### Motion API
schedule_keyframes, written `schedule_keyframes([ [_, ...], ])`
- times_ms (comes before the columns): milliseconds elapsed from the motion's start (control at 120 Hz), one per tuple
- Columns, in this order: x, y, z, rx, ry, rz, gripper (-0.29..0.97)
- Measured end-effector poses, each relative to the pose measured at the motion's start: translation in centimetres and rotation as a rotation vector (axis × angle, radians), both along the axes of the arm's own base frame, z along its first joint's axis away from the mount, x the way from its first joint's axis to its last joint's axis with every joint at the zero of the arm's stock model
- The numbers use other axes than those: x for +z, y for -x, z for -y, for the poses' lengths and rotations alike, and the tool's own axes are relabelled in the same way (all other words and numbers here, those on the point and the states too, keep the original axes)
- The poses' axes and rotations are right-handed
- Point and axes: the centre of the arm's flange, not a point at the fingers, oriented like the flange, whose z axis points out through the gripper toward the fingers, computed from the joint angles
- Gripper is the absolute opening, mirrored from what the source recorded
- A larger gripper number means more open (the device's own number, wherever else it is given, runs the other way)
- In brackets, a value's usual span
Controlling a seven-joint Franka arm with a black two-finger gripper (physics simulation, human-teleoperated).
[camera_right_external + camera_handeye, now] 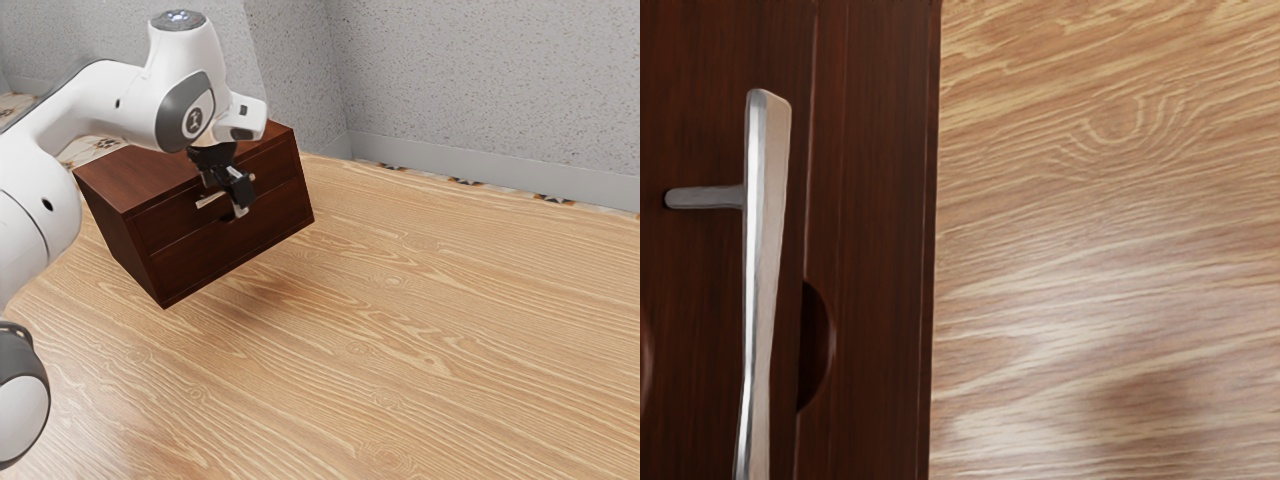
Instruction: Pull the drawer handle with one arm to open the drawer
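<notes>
Item: dark reddish-brown wooden cabinet (pixel 130 175), two drawers in its face, set on a light wood-grain table surface (pixel 420 330) towards the exterior view's upper left, close to a grey speckled wall (pixel 480 70). Rear corner of the top masked by a white robot arm (pixel 120 100), which enters from the exterior view's left and is itself cut off at that edge. Upper drawer (pixel 165 225) carries a slim silver metal bar handle (pixel 211 200); seems flush with the lower drawer (pixel 230 245), no gap readable along the seam. Black two-finger gripper (pixel 236 195) right at the handle, covering the middle of the bar, so only a short stretch of silver remains exposed at each end. Open or closed state of the gripper: cannot tell, contact with the bar hidden by the hand's own bulk. Wrist view: the handle (pixel 760 280) close up against the dark drawer front (pixel 690 100), one mounting post visible, the bar's far end cut off at the picture's edge; a shadowed half-round recess (pixel 815 345) just beside the bar, its depth hard to judge; table surface (pixel 1100 250) beyond the cabinet's edge.
</notes>
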Motion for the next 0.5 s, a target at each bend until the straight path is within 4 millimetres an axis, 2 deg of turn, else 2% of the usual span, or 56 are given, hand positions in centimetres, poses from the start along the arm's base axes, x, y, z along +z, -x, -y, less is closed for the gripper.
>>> schedule_keyframes([
  [192, -0.7, -0.2, -1.8, 0.016, -0.005, 0.014, 0.68],
  [500, -1.7, -0.9, -1.7, 0.004, -0.004, 0.017, 0.68],
])
